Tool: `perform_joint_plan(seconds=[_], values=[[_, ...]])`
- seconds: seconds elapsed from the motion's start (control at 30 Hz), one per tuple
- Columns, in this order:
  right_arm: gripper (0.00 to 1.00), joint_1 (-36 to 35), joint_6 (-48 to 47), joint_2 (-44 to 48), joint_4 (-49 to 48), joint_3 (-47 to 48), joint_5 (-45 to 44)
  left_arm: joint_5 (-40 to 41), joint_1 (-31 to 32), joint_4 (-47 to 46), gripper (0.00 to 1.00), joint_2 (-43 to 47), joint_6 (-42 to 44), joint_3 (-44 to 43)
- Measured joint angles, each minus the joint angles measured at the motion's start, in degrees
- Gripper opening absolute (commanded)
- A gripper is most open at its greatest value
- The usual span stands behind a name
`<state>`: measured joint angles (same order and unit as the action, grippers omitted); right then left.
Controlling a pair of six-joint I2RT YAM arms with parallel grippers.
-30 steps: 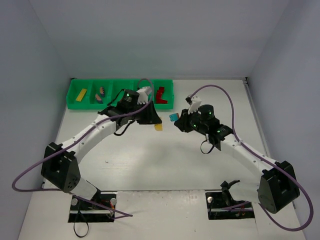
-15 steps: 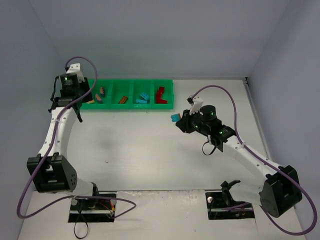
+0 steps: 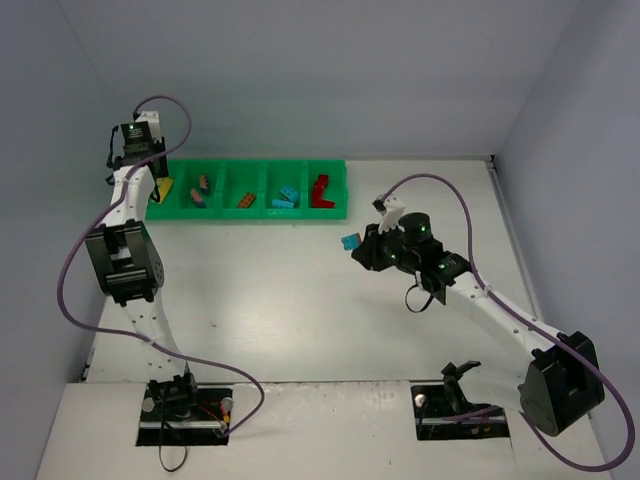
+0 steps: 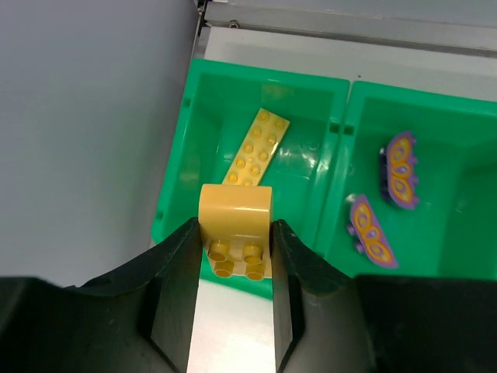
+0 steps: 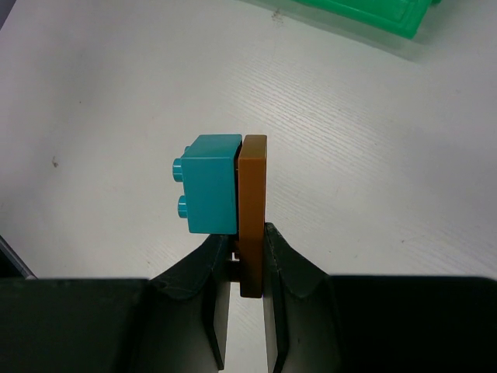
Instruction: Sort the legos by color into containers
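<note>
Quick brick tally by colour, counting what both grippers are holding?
Yellow: 2, yellow plate in the tray, yellow brick in the left gripper
Purple: 2, purple pieces in the tray
Orange-brown: 2, brown brick in the tray, brown plate in the right gripper
Cyan: 3, cyan pair in the tray, cyan brick on the brown plate
Red: 2, red pieces in the tray
Total: 11

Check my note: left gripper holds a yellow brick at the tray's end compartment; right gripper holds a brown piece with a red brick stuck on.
One error: the brown piece in the right gripper carries a cyan-blue brick, not a red one; the right wrist view shows it. The left gripper does hold a yellow brick at the tray's end compartment.
</note>
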<state>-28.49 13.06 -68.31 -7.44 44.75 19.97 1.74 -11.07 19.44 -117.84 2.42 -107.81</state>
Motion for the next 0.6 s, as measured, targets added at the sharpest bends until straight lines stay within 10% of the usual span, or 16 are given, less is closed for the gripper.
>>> perform_joint_plan(seconds=[0.33,0.6], values=[[0.0,0.0,0.42,-0.76,2.58,0.22,0.07,0.0,-2.14,0.5,0.61,-12.5,0.7,-11.67],[0.0,0.0,0.5,-2.21,2.95,0.76,0.02,-1.7,-2.6,0.42,0.72,-11.54,-3.06,-10.64]])
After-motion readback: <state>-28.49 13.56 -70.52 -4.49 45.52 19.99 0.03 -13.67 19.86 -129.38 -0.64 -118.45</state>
